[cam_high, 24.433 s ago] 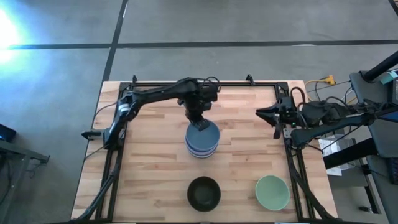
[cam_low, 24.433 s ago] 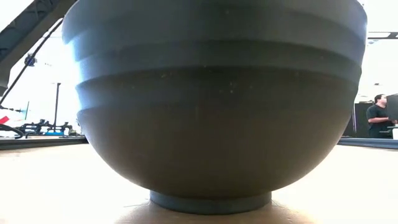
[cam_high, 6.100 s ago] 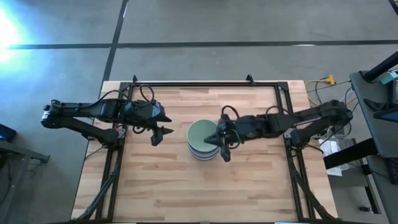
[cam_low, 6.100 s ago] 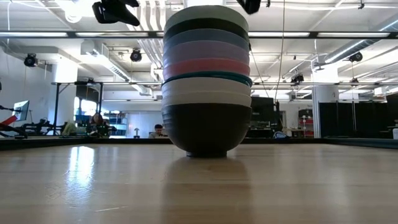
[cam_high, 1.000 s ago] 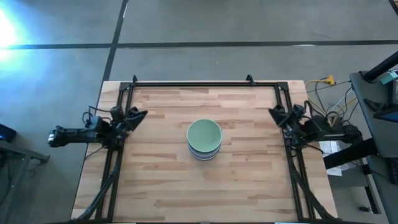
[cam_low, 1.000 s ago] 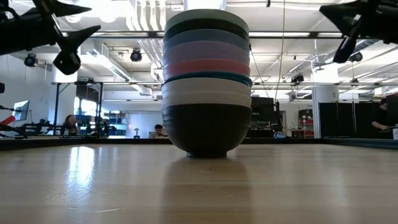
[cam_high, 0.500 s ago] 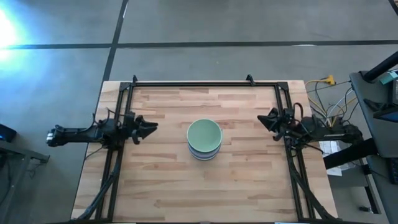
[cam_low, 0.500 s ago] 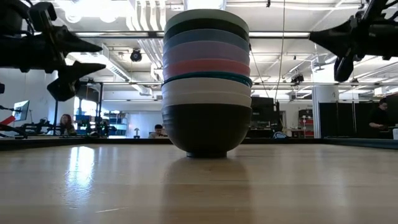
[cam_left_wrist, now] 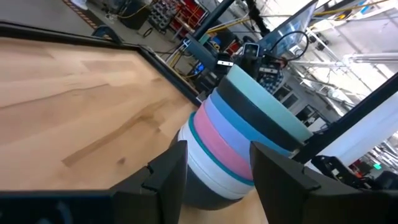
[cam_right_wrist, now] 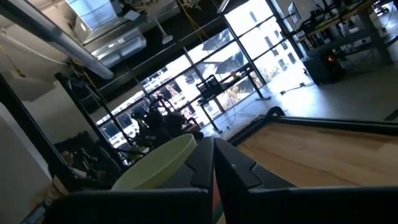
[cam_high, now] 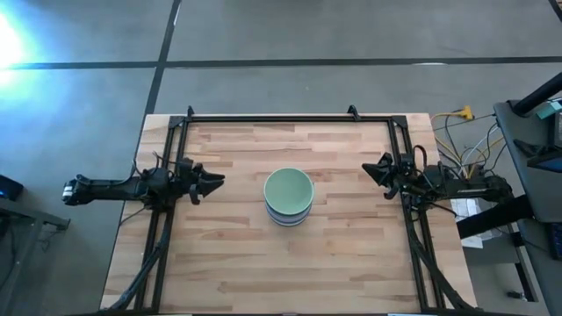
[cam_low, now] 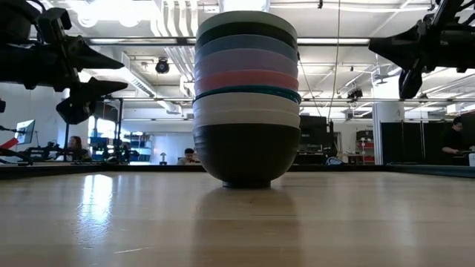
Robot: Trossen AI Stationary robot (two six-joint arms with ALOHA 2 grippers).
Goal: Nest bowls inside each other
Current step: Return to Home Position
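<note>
Now that all nine sit nested, you have a single stack of bowls (cam_high: 289, 197) standing upright near the middle of the table (cam_high: 228, 263). From above you see the pale green bowl (cam_high: 289, 187) that tops it and the edges of bowls below.

From table height you can read the order upward:
- a black bowl (cam_low: 246, 152) at the base
- two white bowls (cam_low: 246, 111)
- a teal bowl (cam_low: 246, 90), showing only its rim
- a pink bowl (cam_low: 246, 78)
- a lavender bowl (cam_low: 246, 62)
- a blue bowl (cam_low: 246, 46)
- a second black bowl (cam_low: 246, 31)
- the pale green one on top

The stack looks straight, with each bowl seated level in the one below.

Your left gripper (cam_high: 218, 180) hangs just inside the table's left edge, well apart from the stack and pointing toward it. Its fingers are partly open and hold nothing, and its wrist camera looks through the gap straight at the stack.

Your right gripper (cam_high: 369, 167) hangs just inside the right edge, also well apart from the stack and pointing inward. Its fingers are pressed together and are empty. In its wrist view they meet in a thin line in front of the pale green rim.

In the low view both grippers are raised off the wood, at roughly the height of the stack's upper bowls. A black frame rail (cam_high: 281, 118) runs along the far edge of the table. A few people (cam_low: 74, 147) show far off in the room behind.
</note>
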